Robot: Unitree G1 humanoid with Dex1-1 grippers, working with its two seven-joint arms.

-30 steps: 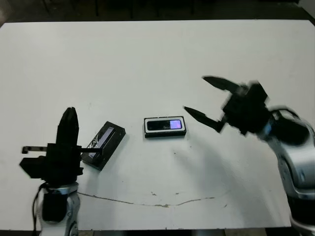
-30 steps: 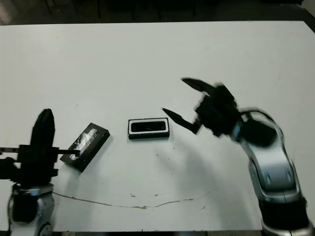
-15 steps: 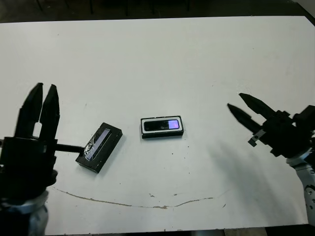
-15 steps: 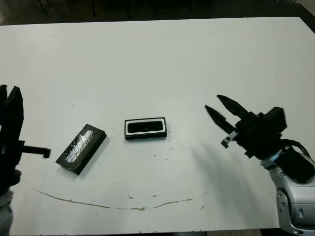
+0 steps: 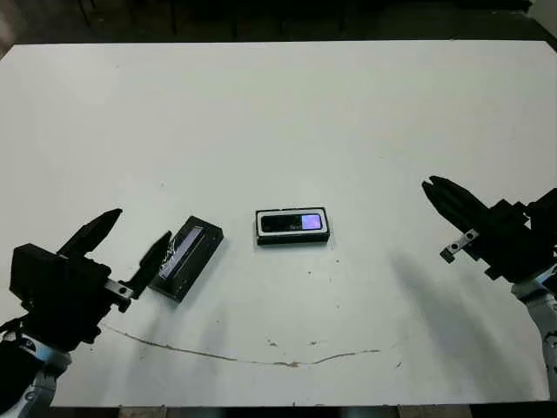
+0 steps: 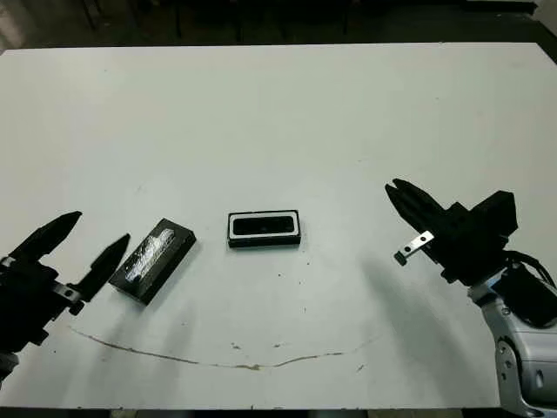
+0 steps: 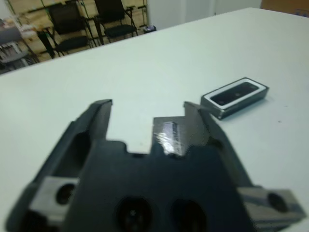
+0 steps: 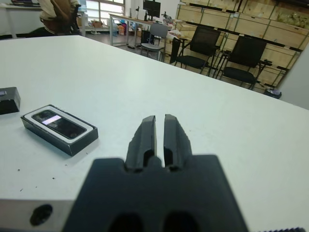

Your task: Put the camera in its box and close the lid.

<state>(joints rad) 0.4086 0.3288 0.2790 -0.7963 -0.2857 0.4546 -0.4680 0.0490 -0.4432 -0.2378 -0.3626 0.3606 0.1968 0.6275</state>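
One risk: the spread left gripper [image 5: 130, 252] could shove the lid [image 5: 184, 259] across the tabletop; right gripper [image 6: 402, 198] is clenched empty.

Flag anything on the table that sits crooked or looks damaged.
The lid lies off the box, skewed at an angle to it, near the open left gripper. The camera sits squarely in the box. A thin brownish crack or stain marks the table near its front edge.

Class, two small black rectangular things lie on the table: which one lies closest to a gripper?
The lid, lying askew, sits just off the open left gripper. The box holding the camera lies mid-table, clear of both grippers.
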